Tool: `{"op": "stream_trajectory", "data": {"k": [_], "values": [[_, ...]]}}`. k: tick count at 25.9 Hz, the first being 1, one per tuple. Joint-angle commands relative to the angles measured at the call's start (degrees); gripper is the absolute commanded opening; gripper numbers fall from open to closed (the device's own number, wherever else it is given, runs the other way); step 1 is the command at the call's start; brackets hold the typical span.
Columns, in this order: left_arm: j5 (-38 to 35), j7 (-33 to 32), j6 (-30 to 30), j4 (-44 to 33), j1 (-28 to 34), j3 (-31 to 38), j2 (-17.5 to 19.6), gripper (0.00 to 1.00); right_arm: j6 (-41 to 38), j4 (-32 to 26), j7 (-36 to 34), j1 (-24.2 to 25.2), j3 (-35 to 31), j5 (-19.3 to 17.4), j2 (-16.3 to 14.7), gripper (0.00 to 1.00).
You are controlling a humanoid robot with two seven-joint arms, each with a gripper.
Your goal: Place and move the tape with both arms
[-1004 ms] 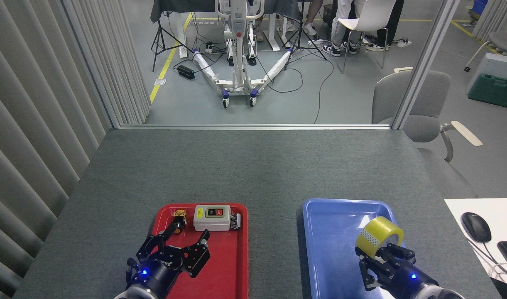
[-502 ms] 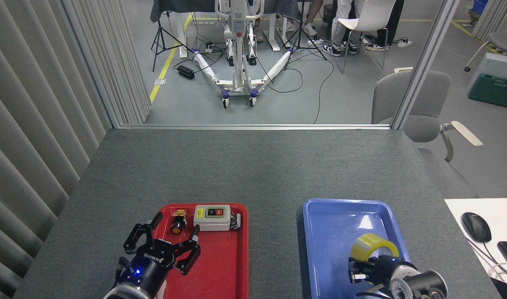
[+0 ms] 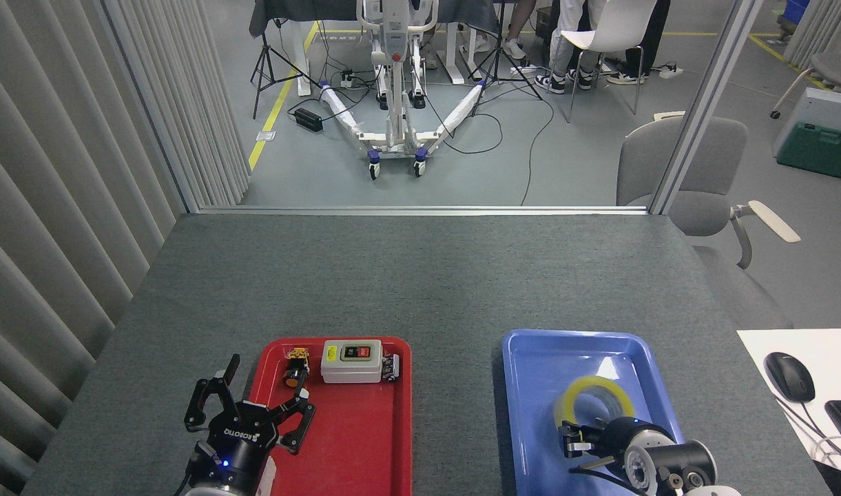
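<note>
The tape (image 3: 594,394), a yellow translucent roll, lies nearly flat with its hole facing up in the blue tray (image 3: 530,386). My right gripper (image 3: 577,439) comes in from the lower right and grips the roll's near rim, which it hides. My left gripper (image 3: 253,398) stands open over the left edge of the red tray (image 3: 365,441), with nothing between its black fingers (image 3: 206,403).
At the far end of the red tray sit a grey switch box (image 3: 352,360), a small yellow-and-black button part (image 3: 295,368) and a small dark part (image 3: 391,366). A mouse (image 3: 789,375) and a keyboard lie on a white surface at right. The grey table (image 3: 420,275) stretches ahead.
My right gripper has lowered and turned the tape from upright to nearly flat in the blue tray. My left gripper has drawn back left toward the red tray's edge, still open.
</note>
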Motion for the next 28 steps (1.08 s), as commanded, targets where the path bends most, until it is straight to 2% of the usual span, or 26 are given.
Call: {"op": "stream_trajectory", "data": {"k": [1,4,7,9,11,13,16,28], "values": [[-0.29,-0.12,0.72,0.44,0.24,-0.08,-1.91,1.00,0.05,-0.03,-0.54,0.31,0.02,0.07,-0.04,0.99],[-0.29,-0.12,0.72,0.61,0.15,0.09,-2.97,1.00,-0.13,-0.55,-3.26,1.45,-0.15,0.07,-0.13,0.99],[-0.29,-0.12,0.72,0.61,0.06,0.09,-3.14,1.00,-0.04,-1.87,-10.12,3.48,-0.85,0.07,-0.30,0.99],[-0.03,-0.20,0.63,0.53,0.06,0.18,-3.06,1.00,-0.39,-2.93,-19.17,5.59,-2.44,0.16,-0.39,0.99],[0.59,0.41,0.63,0.26,0.06,0.44,-2.97,1.00,-0.39,-3.19,-31.65,7.61,-3.32,1.03,-0.39,0.99],[0.50,1.11,0.63,-0.44,0.15,0.44,-2.71,1.00,-0.48,-3.01,-44.30,8.84,-4.37,4.11,-0.39,0.99],[0.76,1.29,0.45,0.00,-0.29,0.36,-2.44,1.00,-0.39,-2.93,-54.68,10.77,-4.63,7.45,-0.39,0.99],[0.85,1.29,0.63,1.67,-0.29,0.36,-5.25,1.00,1.81,-2.75,-55.82,13.32,-5.78,7.45,2.60,1.00]]}}
